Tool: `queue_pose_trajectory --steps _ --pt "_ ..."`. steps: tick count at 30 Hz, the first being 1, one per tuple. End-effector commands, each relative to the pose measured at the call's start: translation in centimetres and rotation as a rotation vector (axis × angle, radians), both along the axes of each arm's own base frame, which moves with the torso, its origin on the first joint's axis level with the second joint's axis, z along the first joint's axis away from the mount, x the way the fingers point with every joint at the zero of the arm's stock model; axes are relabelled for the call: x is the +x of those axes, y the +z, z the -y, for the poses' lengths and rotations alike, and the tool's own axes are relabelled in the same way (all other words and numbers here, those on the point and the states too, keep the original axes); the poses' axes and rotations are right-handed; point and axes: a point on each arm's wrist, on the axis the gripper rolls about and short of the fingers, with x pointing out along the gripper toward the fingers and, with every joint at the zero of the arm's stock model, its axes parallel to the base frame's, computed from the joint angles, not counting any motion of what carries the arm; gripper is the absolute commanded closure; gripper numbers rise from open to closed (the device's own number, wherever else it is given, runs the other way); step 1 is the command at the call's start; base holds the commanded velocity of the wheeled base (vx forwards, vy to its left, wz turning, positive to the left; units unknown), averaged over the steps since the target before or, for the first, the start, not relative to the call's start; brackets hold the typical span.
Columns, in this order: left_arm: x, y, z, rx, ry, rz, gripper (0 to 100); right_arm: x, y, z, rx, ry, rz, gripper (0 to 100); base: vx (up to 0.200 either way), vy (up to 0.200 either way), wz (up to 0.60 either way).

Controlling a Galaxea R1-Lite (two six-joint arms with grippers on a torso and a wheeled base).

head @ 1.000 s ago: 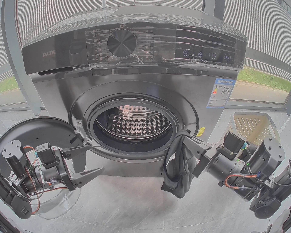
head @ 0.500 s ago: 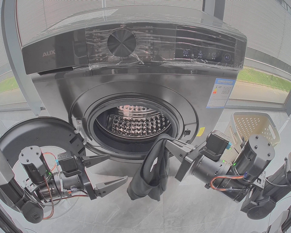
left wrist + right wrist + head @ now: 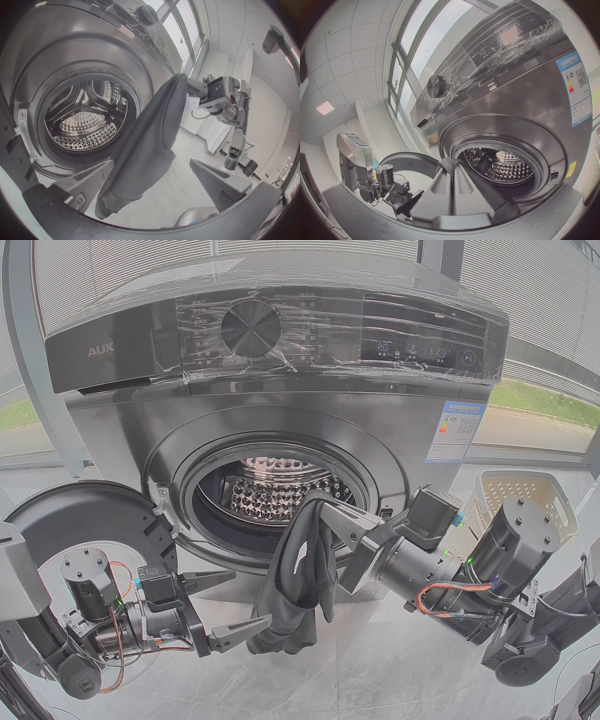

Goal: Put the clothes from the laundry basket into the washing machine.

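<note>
One dark garment (image 3: 294, 577): hangs doubled over from the right gripper (image 3: 320, 504), outside the washing machine (image 3: 275, 402), in front of the lower right part of its round opening (image 3: 275, 505). Its top fold is level with the opening's lower half. Its loose end dangles below the opening's rim, off the floor (image 3: 375, 671).
Right gripper's hold: fingers pressed together on the garment's top fold, just in front of the opening's right half, pointing towards its middle.
Left gripper (image 3: 251, 596): jaws spread wide with nothing between them, below and to the left of the opening, aimed at the garment's lower end. Its lower fingertip is right at the edge of the cloth; whether they touch cannot be told.
Drum (image 3: 281, 490): behind the opening, shiny perforated metal.
Door (image 3: 81, 515): swung fully open to the left of the opening, hinged at the opening's left edge, its round inner face turned outward.
Laundry basket (image 3: 531, 493): pale perforated plastic, well to the right of the opening, past the machine's right side and partly behind the right arm.
Dial (image 3: 250, 328): round and dark, straight above the opening on the control panel, under crinkled clear film (image 3: 337, 359).
Sticker (image 3: 456, 430): blue and white, above and to the right of the opening on the machine's front.
Floor surface: glossy grey tiles below the opening.
</note>
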Motion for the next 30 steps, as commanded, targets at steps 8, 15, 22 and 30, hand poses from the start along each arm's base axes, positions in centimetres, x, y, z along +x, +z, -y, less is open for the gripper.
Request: queue_pose_trajectory --steps 8,15,22,30 --pt "1.9 -2.6 0.9 0.07 -0.011 -0.022 0 0.2 -0.3 -1.3 0.003 0.033 0.003 100 0.0 0.0 0.0" --pt "4.3 -4.0 1.9 0.082 0.048 -0.024 0 0.2 -0.3 -1.4 0.003 0.033 0.003 100 0.0 0.0 0.0" --pt "6.0 -5.6 3.3 0.092 0.055 -0.036 0 0.1 -0.2 -1.5 0.01 0.034 0.008 100 0.0 0.0 0.0" --pt "8.1 -7.7 4.3 0.107 0.093 -0.039 0 -0.6 -0.3 -1.9 0.006 0.058 0.003 100 0.0 0.0 0.0"
